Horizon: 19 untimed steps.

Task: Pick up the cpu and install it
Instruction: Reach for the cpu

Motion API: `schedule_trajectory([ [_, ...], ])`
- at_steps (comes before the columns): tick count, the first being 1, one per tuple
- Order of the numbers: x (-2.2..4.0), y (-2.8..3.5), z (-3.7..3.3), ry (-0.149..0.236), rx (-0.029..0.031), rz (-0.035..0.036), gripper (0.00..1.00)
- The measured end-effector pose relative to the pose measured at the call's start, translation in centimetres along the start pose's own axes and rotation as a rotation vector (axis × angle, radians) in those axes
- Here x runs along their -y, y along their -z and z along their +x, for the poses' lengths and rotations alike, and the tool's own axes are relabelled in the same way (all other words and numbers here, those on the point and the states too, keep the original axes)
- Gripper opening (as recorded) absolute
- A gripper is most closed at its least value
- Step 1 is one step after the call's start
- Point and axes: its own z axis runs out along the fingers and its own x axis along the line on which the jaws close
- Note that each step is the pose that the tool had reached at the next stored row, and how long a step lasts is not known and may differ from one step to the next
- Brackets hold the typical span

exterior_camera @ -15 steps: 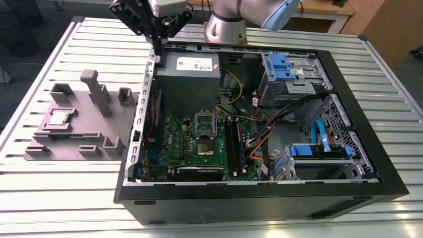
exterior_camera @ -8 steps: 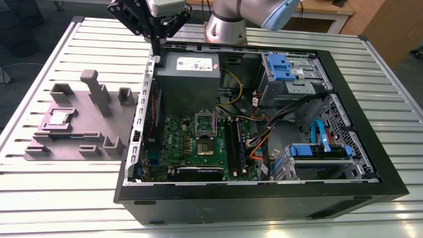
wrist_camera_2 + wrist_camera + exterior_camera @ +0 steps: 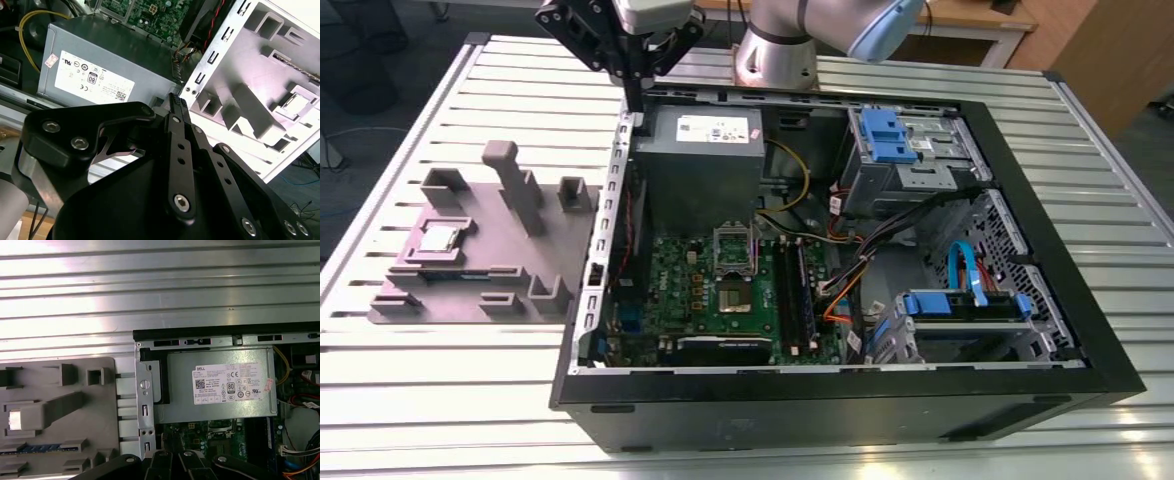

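**While the cpu lies in its holder, mind the approach**

Your gripper (image 3: pixel 636 105) hangs at the upper left-centre of the exterior view, over the computer case (image 3: pixel 854 385) wall, fingers pressed together and holding nothing. The cpu (image 3: pixel 440 238) lies flat in the grey holder (image 3: pixel 400 300) at middle left, well apart. I judge it best to spread the fingers early, descend vertically and take the thin edges squarely, avoiding the upright blocks (image 3: pixel 520 190).

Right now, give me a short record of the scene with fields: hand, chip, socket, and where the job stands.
hand: shut, empty, over the edge of the computer case
chip: flat in the grey tray, outside the case
socket: on the green board, no chip in it
progress: chip not yet picked up
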Motion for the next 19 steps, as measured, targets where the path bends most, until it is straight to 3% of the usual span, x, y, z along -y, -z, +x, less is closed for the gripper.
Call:
schedule_trajectory([
  [19,0.06,0.01,0.79,0.000,0.0000,0.0000,0.11],
])
